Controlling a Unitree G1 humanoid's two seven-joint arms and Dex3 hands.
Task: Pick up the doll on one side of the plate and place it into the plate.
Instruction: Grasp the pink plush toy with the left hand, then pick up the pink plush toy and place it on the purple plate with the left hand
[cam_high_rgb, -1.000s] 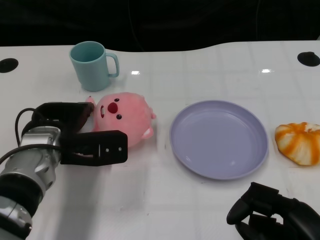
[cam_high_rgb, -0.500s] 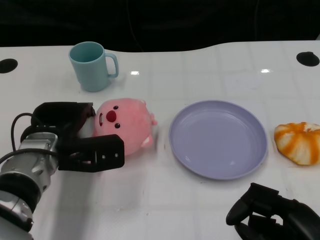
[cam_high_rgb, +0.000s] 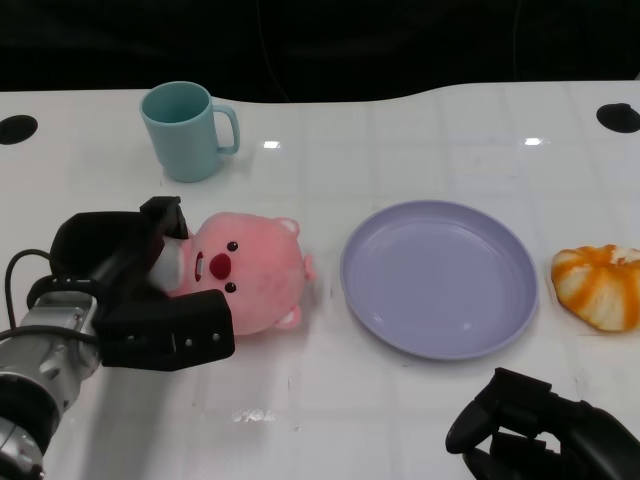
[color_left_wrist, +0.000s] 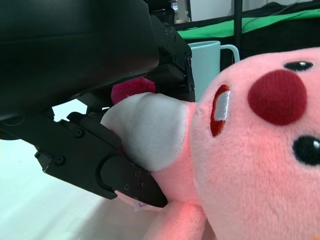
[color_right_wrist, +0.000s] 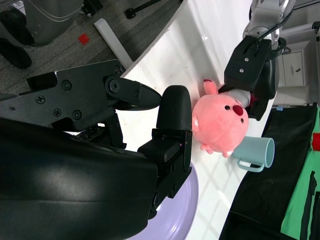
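1. The doll (cam_high_rgb: 245, 272), a pink plush, lies on the white bench (cam_high_rgb: 420, 120) just beside the plate (cam_high_rgb: 438, 276), on the side towards the robot's left; it has not yet reached the plate.
2. The left robot hand (cam_high_rgb: 135, 290) has its fingers wrapped around the doll's end farthest from the plate, one finger above and one below; the left wrist view shows black fingers (color_left_wrist: 107, 160) pressed into the doll's (color_left_wrist: 240, 150) white and pink fabric, so this robot hand holds the doll.
3. The doll's long axis runs roughly towards the plate, the top of its head pointing plate-wards, so the carry looks like a short sideways move from the doll's spot over the plate's near rim.
4. The right robot hand (cam_high_rgb: 545, 440) rests near the plate's front edge, fingers curled in on nothing, farther from the doll than the left.
5. A teal mug (cam_high_rgb: 188, 130) stands beyond the doll, well apart from the plate; an orange-and-white soft item (cam_high_rgb: 598, 285) lies on the plate's opposite side.
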